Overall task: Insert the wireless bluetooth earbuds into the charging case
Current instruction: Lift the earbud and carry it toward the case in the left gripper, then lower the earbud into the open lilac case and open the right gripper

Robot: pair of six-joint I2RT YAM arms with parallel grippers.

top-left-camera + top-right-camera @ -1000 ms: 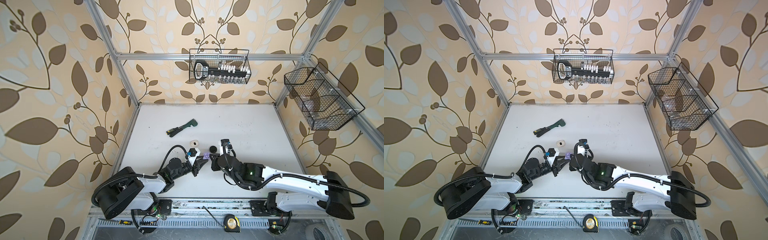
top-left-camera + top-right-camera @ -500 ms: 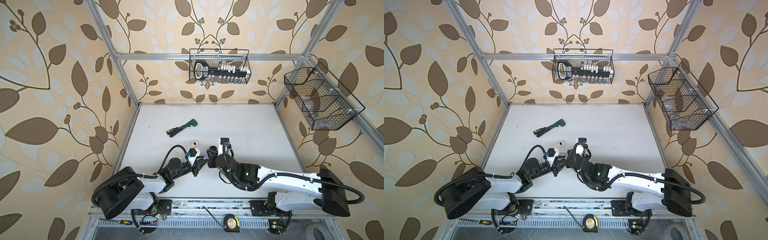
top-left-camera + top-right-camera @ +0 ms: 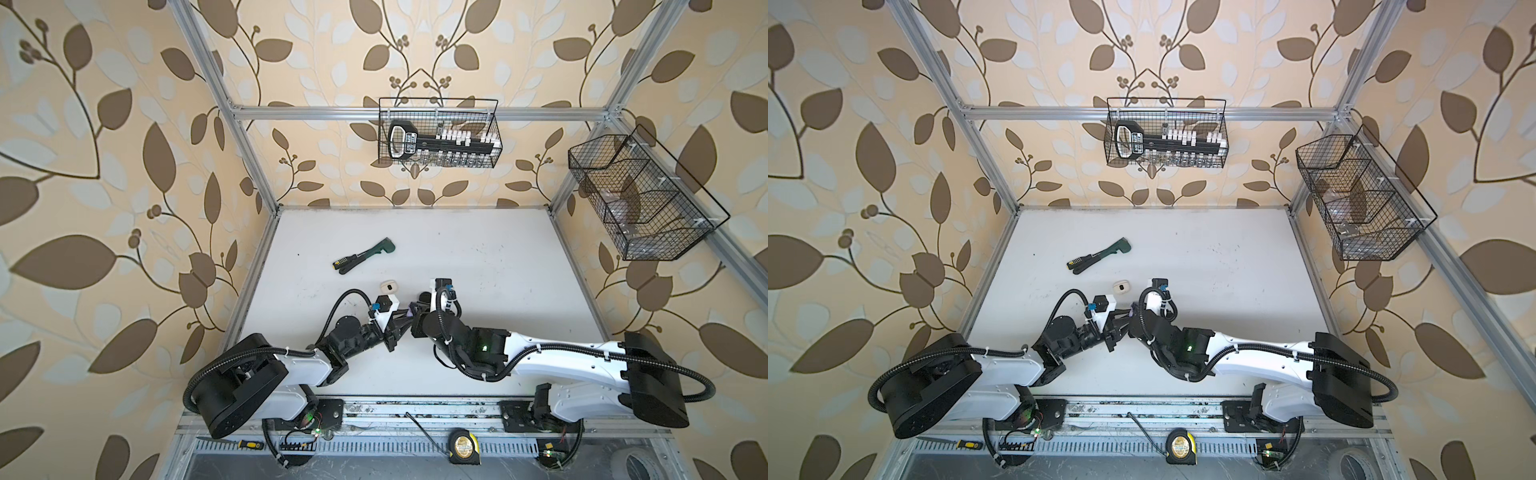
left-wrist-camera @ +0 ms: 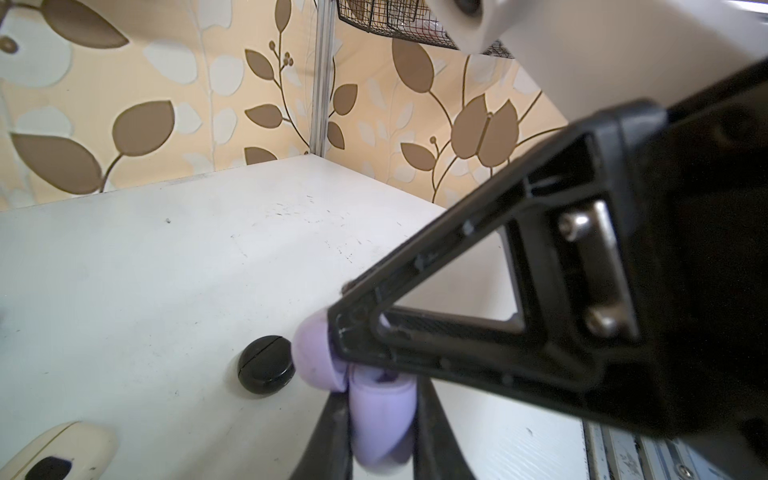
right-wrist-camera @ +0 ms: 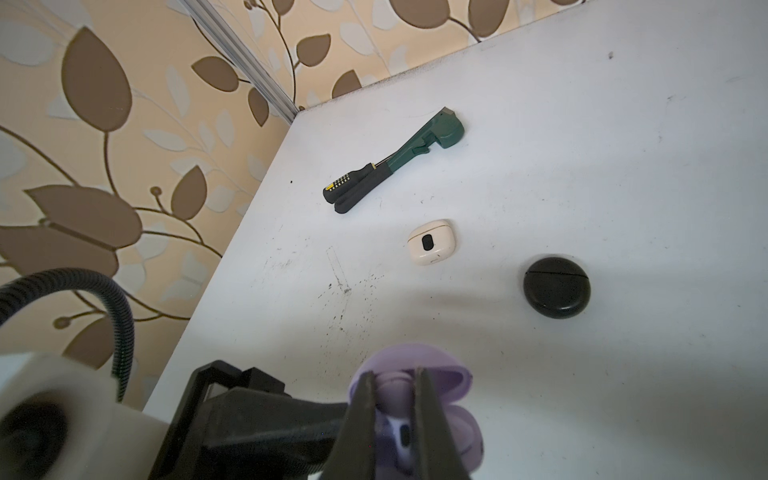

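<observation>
Right arm (image 3: 561, 361): position changed within 1 second.
The whole arm has swung toward the left side of the desk (image 3: 478, 249), and its black elbow housing (image 3: 652, 386) sits further left than before. This carried the right gripper (image 5: 395, 374) at the lilac case (image 5: 440, 361) slightly further left, narrowing the gap to the left gripper (image 4: 380, 390). The black round case (image 3: 424, 297), fully in view 1 second ago in a top view, is now part-covered by the right wrist (image 3: 438, 297).

White table (image 3: 478, 249), green tool (image 3: 365, 254), cream case (image 5: 432, 242), blk round case (image 5: 556, 286)
</observation>
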